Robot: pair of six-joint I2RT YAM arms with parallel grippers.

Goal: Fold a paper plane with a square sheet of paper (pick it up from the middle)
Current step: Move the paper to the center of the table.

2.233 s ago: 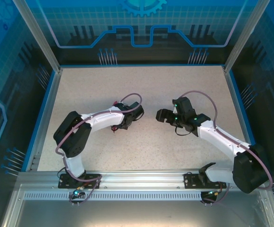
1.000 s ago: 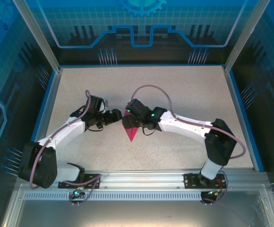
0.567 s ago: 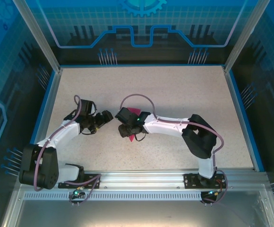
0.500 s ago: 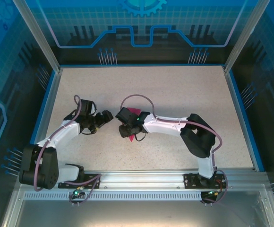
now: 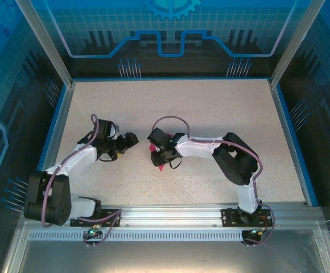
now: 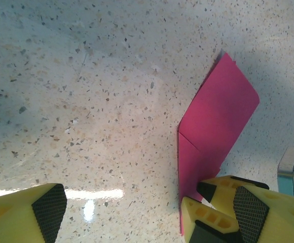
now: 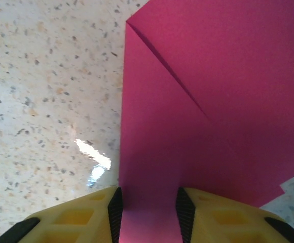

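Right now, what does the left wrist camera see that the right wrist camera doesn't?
Left wrist: the folded pink paper from farther off, with its far edges and a rounded corner, and the left gripper wide open. Right wrist: the paper close up, running between the fingers of the right gripper. Both: pink paper on the speckled table.

The far half of the bench (image 5: pixel 210 102) lies bare right up to the blue rim (image 5: pixel 170 79) and the clear enclosure walls (image 5: pixel 170 34), so a claw can pass freely there. Nearer the middle the room tightens: the left claw (image 5: pixel 129 140), fingers spread wide, and the right claw (image 5: pixel 157 154) face each other with only a narrow strip of bench between them, and the paper plane (image 5: pixel 161 165) lies flat beneath the right claw. The bent left arm (image 5: pixel 68 168) blocks the near left corner, the right arm (image 5: pixel 233 162) stands well in from the near right one, and the aluminium rail (image 5: pixel 170 215) closes the near edge.
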